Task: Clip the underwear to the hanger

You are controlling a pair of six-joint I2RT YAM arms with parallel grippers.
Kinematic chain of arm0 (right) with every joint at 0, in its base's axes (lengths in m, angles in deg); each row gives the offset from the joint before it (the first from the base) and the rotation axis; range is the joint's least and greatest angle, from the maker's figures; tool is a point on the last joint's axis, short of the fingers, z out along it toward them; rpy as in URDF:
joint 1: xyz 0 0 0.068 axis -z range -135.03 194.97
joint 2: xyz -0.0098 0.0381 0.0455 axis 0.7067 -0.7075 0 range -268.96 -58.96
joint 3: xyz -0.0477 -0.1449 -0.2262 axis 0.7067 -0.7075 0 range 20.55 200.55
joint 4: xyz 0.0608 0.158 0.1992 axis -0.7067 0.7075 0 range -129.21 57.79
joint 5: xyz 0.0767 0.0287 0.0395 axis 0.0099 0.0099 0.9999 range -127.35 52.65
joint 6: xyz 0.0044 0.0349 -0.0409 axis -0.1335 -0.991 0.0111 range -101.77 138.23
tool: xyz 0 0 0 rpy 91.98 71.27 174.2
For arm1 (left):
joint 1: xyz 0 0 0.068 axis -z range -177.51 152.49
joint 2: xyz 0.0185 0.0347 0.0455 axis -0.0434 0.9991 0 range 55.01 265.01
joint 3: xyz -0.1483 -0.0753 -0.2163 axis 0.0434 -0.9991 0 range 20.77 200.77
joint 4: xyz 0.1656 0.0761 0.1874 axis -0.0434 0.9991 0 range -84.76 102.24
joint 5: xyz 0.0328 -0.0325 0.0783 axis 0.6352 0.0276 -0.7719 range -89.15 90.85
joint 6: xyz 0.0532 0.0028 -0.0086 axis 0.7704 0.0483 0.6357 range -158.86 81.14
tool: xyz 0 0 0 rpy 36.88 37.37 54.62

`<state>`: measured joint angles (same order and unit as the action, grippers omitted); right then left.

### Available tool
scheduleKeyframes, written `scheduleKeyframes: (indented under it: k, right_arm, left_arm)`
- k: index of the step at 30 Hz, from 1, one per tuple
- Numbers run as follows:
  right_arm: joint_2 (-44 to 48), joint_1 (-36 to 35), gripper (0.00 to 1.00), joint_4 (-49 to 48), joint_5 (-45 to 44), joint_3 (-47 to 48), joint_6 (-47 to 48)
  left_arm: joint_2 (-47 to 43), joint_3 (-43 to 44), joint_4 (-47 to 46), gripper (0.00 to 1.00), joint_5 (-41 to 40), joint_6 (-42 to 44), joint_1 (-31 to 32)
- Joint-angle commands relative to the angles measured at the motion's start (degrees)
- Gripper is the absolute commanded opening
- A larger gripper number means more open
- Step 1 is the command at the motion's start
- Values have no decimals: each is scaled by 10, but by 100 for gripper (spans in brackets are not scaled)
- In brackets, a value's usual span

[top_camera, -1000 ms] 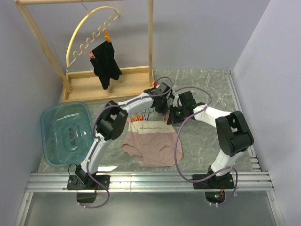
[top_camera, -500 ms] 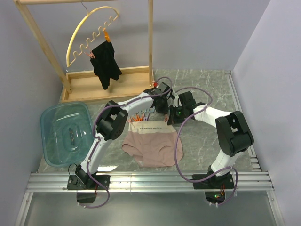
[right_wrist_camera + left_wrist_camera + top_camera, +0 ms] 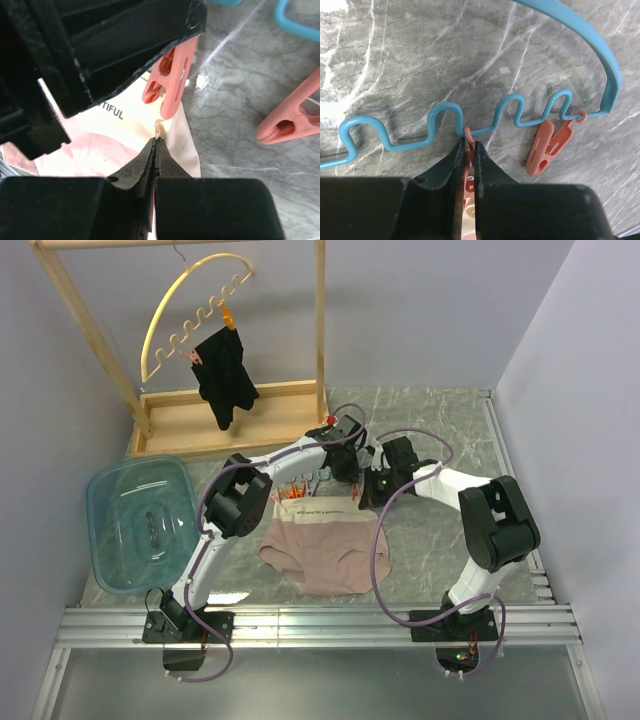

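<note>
The pink-beige underwear [image 3: 322, 545] lies flat on the table, its cream waistband [image 3: 315, 508] toward the back. The light-blue hanger [image 3: 520, 107] lies on the marble behind it. My left gripper [image 3: 468, 144] is shut on an orange-pink clip [image 3: 468, 165] that hangs from the hanger's wavy edge; cream waistband cloth shows between its jaws. A second clip [image 3: 549, 147] hangs at the hanger's right end. My right gripper [image 3: 156, 141] is shut on a pinched fold of the waistband [image 3: 172, 131], right below the held clip [image 3: 172, 82].
A wooden rack [image 3: 296, 413] at the back left carries a yellow arched hanger [image 3: 190, 310] with a black garment [image 3: 226, 375]. A clear blue tub [image 3: 140, 522] stands at the left. The second clip [image 3: 290, 115] lies to the right of my right gripper.
My right gripper has moved slightly down and toward the front. The left arm and the underwear stay where they were.
</note>
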<state>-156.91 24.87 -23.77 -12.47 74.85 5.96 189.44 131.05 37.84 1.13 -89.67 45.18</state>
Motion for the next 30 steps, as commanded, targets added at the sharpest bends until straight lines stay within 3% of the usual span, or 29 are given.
scheduleKeyframes:
  k: [1,10,22,30]
  right_arm:
    - [16,8,0,-20,-1,12,-11]
    - [0,13,0,-16,10,52,-28]
    - [9,16,0,-28,-12,42,-32]
    - [23,19,0,-36,22,39,-33]
  left_arm:
    - [-29,22,-15,0,17,-12,7]
    - [-20,34,-14,0,16,-14,15]
    - [-16,27,-14,0,25,-20,19]
    - [-8,17,-22,0,39,-33,24]
